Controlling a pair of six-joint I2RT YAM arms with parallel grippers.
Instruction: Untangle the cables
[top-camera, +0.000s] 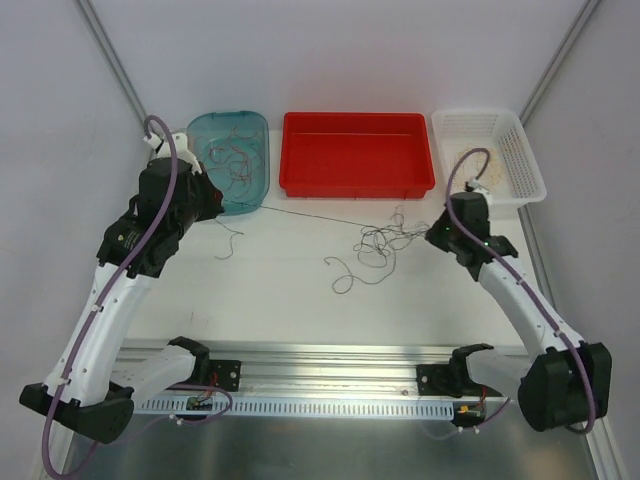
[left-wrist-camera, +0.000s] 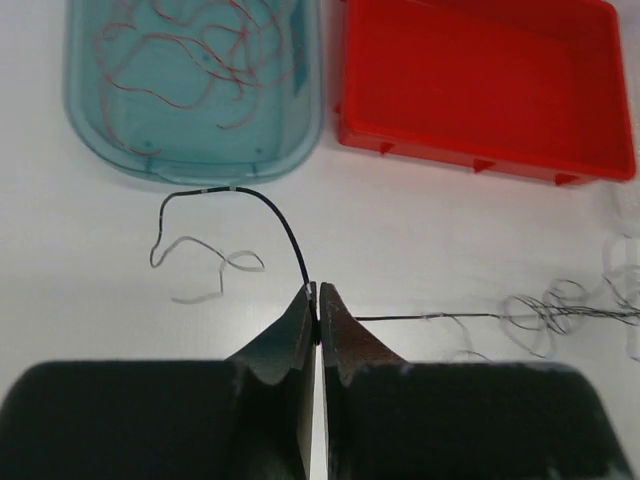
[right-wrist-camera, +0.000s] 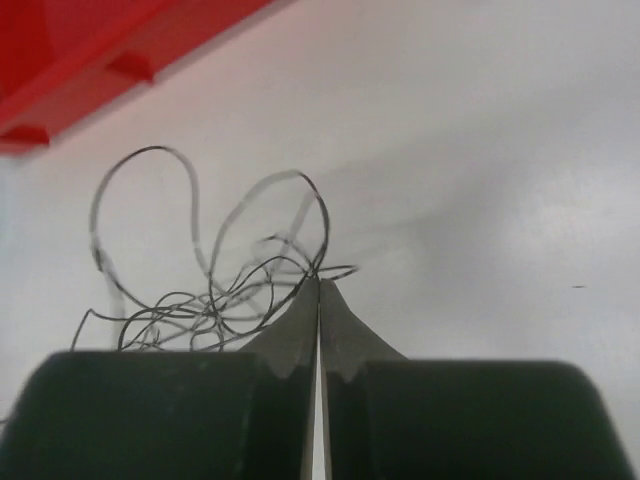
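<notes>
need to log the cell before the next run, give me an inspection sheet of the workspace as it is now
surface: white table, wires lying on it
job's things: dark tangle mid-table; one dark strand stretched out of it toward the left; reddish wires in the teal bin
clutter: nothing seen
grippers: left gripper fingers shut on the dark strand; right gripper fingers shut on the dark tangle's edge
cables: purple arm cables run along both arms, apart from the wires
surroundings: red tray with nothing in it; white basket back right, contents too faint to tell
</notes>
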